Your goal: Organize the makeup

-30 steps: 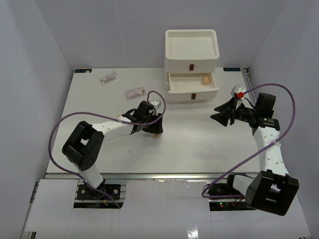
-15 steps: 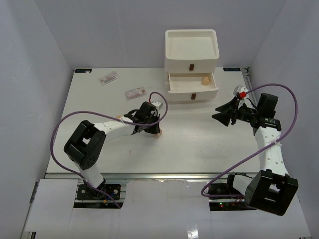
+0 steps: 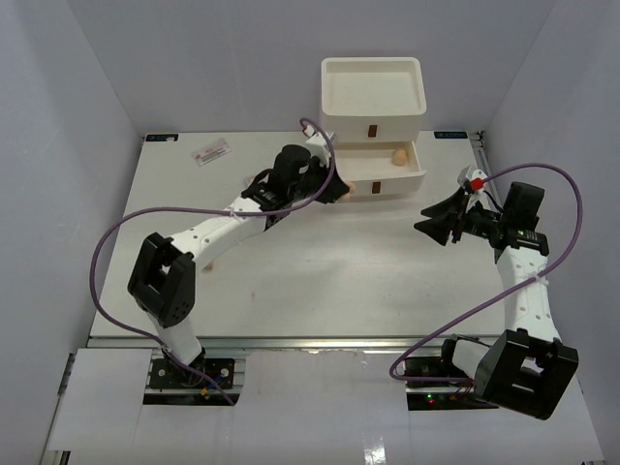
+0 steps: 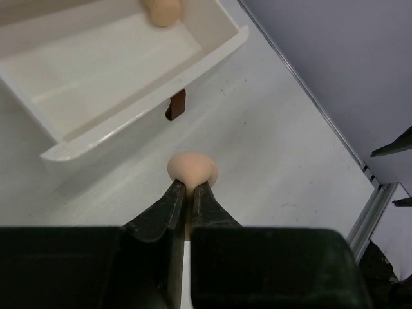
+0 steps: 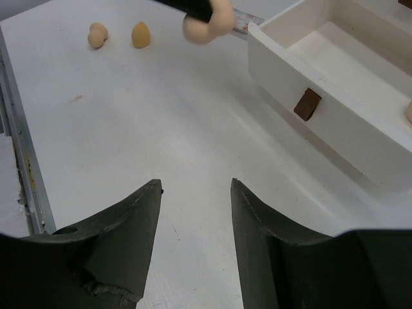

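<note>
carrying a peach sponge [image 4: 192, 168] toward the open drawer [image 4: 109, 71], by the look of it. pinched at its narrow end in the left end effector [image 4: 188, 187], clamped shut on it, rounded bulk bulging out past the fingertips. hanging above the table [image 4: 277, 154], just outside the drawer's front wall and beside the brown handle [image 4: 175, 105], not yet over the cavity.

to do this well:
- lift enough to clear the front rim, then carry forward until well over the bare drawer floor before letting go.
- aim for the open floor, short of the other sponge [image 4: 162, 9] already lying at the far back of the drawer.
- lower close to the floor before opening, since likely light and springy, apt to bounce or roll out of a shallow drawer.
- open fully and pause a beat, in case of clinging to one pad.
- avoid nudging the front wall or the handle on the way in; probably enough to slide the drawer shut.

off to the right of the drawer: the right end effector [image 5: 194, 187], spread open and holding nothing, best left there, out of the path. waiting on the table: a third sponge [image 5: 98, 35] and a fourth sponge [image 5: 140, 34] side by side, and a flat packet [image 3: 210, 152] near the far edge.
</note>
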Controlling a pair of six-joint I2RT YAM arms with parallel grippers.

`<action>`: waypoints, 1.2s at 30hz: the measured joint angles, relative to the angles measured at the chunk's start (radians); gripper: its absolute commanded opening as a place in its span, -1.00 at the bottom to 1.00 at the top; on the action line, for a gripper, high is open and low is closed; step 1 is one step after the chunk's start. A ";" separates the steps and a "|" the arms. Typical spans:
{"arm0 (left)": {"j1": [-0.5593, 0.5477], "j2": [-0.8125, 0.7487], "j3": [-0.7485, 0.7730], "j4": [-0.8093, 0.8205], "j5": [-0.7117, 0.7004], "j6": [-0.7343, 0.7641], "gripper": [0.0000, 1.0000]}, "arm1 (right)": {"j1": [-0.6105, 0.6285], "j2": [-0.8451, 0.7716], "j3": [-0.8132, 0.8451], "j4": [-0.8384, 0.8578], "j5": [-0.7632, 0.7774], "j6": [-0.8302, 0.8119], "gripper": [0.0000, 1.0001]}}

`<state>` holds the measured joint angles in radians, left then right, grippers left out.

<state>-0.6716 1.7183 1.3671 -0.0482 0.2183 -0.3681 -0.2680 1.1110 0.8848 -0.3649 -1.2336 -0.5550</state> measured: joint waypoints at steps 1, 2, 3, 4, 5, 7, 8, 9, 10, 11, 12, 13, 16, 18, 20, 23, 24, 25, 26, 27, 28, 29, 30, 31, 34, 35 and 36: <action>0.000 0.037 0.072 -0.004 0.001 0.004 -0.85 | 0.000 0.000 0.000 0.000 -0.002 0.001 0.07; 0.000 0.076 0.141 -0.011 0.000 0.008 -0.85 | -0.001 0.001 0.000 0.000 -0.004 0.002 0.07; 0.000 0.118 0.210 -0.015 0.000 0.012 -0.85 | -0.001 0.001 0.000 0.000 -0.007 0.002 0.07; 0.001 0.160 0.274 -0.020 -0.003 0.017 -0.85 | -0.001 0.002 0.000 0.000 -0.009 0.003 0.07; 0.001 0.203 0.336 -0.026 -0.007 0.022 -0.84 | -0.002 0.003 0.000 0.000 -0.012 0.003 0.07; 0.003 0.286 0.446 -0.059 -0.019 0.036 -0.82 | -0.005 0.003 -0.002 0.000 -0.015 0.003 0.07; 0.004 0.326 0.492 -0.069 -0.028 0.044 -0.79 | -0.007 0.003 -0.003 0.000 -0.017 0.003 0.07; 0.005 0.364 0.535 -0.074 -0.038 0.050 -0.74 | -0.008 0.003 -0.006 0.000 -0.018 0.003 0.07; 0.007 0.400 0.573 -0.086 -0.049 0.057 -0.67 | -0.010 0.004 -0.008 0.000 -0.020 0.003 0.07; 0.009 0.431 0.602 -0.107 -0.062 0.064 -0.58 | -0.012 0.004 -0.011 0.000 -0.021 0.003 0.07; 0.012 0.457 0.625 -0.118 -0.077 0.070 -0.52 | -0.012 0.004 -0.012 0.000 -0.022 0.003 0.07; 0.014 0.479 0.642 -0.128 -0.092 0.077 -0.42 | -0.013 0.004 -0.013 0.000 -0.023 0.003 0.07; 0.023 0.518 0.665 -0.154 -0.139 0.091 0.01 | -0.014 0.005 -0.014 0.000 -0.028 0.003 0.07; 0.027 0.530 0.665 -0.164 -0.156 0.097 0.20 | -0.014 0.005 -0.014 0.000 -0.029 0.003 0.07; 0.032 0.534 0.666 -0.176 -0.167 0.101 0.28 | -0.014 0.005 -0.014 0.000 -0.031 0.003 0.07; 0.037 0.535 0.668 -0.179 -0.173 0.099 0.36 | -0.014 0.005 -0.015 0.000 -0.032 0.003 0.07; 0.037 0.534 0.668 -0.178 -0.172 0.099 0.37 | -0.015 0.005 -0.016 0.000 -0.032 0.003 0.08; 0.037 0.532 0.668 -0.178 -0.168 0.098 0.37 | -0.016 0.005 -0.016 0.000 -0.032 0.002 0.08; 0.037 0.530 0.668 -0.178 -0.164 0.098 0.37 | -0.017 0.005 -0.016 0.000 -0.032 0.002 0.09; 0.037 0.529 0.668 -0.179 -0.159 0.097 0.38 | -0.017 0.005 -0.016 0.000 -0.032 0.001 0.09; 0.037 0.526 0.667 -0.179 -0.154 0.097 0.38 | -0.018 0.005 -0.016 -0.001 -0.032 0.001 0.10; 0.037 0.515 0.652 -0.172 -0.146 0.097 0.39 | -0.019 0.005 -0.016 -0.004 -0.034 -0.006 0.10; 0.037 0.498 0.629 -0.167 -0.137 0.098 0.39 | -0.020 0.005 -0.016 -0.012 -0.036 -0.018 0.11; 0.037 0.473 0.598 -0.163 -0.126 0.099 0.40 | -0.020 0.005 -0.016 -0.025 -0.040 -0.035 0.12; 0.040 0.359 0.482 -0.161 -0.079 0.098 0.51 | -0.019 0.010 -0.016 -0.097 -0.060 -0.125 0.19; 0.043 0.304 0.427 -0.146 -0.054 0.096 0.55 | -0.017 0.012 -0.015 -0.129 -0.065 -0.165 0.20; 0.046 0.238 0.357 -0.116 -0.025 0.090 0.57 | -0.012 0.014 -0.015 -0.166 -0.068 -0.211 0.20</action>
<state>-0.6257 1.9567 1.7241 -0.1639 0.1933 -0.2778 -0.2802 1.1251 0.8698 -0.5313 -1.3012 -0.7665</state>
